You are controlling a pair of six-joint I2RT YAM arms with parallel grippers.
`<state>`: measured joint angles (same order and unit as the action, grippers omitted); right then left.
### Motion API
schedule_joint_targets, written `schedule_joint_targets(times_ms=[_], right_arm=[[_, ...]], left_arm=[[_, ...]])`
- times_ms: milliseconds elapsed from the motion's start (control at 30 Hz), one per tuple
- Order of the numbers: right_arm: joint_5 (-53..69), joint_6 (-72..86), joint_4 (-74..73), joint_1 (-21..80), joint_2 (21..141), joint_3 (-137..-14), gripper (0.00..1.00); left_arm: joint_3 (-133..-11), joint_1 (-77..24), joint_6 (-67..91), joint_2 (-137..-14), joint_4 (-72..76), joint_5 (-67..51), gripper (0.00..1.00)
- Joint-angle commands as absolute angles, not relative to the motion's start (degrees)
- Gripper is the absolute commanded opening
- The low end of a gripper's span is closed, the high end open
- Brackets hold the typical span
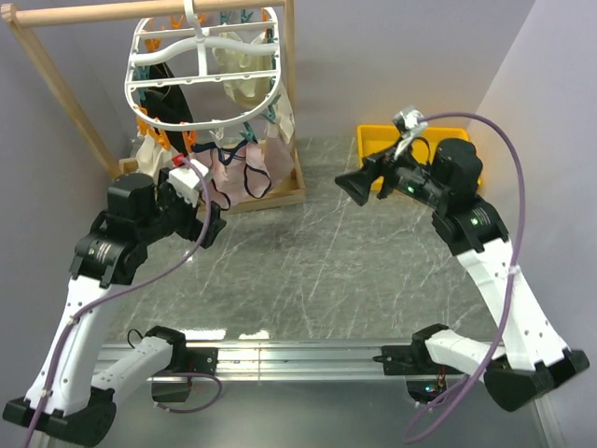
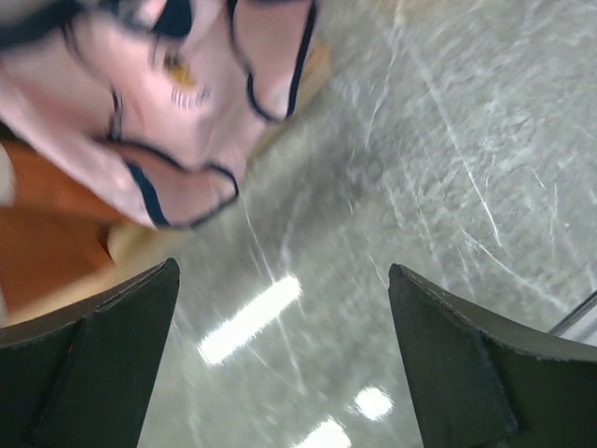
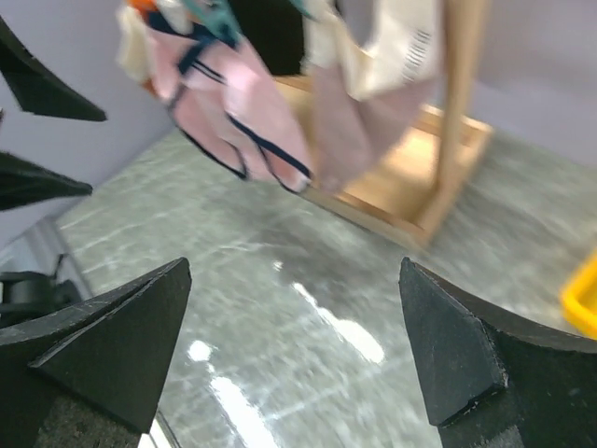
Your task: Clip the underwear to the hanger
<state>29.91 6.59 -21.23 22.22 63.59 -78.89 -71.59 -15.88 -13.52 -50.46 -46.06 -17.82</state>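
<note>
Left gripper [image 2: 280,350] spread wide, nothing between its fingers, above the grey marble table [image 2: 448,168]. Right gripper [image 3: 294,345] likewise spread and empty. Underwear [image 1: 239,174], pink with navy trim, hangs upper left of centre in the top view, under the white hanger [image 1: 201,75]. Wooden frame base [image 1: 280,194] just below. Yellow bin [image 1: 381,145] upper right.

Grey marbled tabletop [image 1: 308,271] with glare streaks, pale lilac walls [image 1: 392,56], wooden rod frame [image 1: 75,16], yellow bin [image 1: 378,145] at the back.
</note>
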Motion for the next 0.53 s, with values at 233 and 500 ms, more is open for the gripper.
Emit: schedule_joint_targets(times_ms=[233,500], right_arm=[[21.8,6.1,-27.8,14.0,47.6,-63.0,1.0],[23.5,8.4,-27.2,9.8,38.1,-54.6,1.0]], left_arm=[[-67.9,-15.6,-0.4,-51.9,-48.3,-6.1,0.99],[-66.4,-15.6,1.6,-49.1,-45.7,-2.2,0.99]])
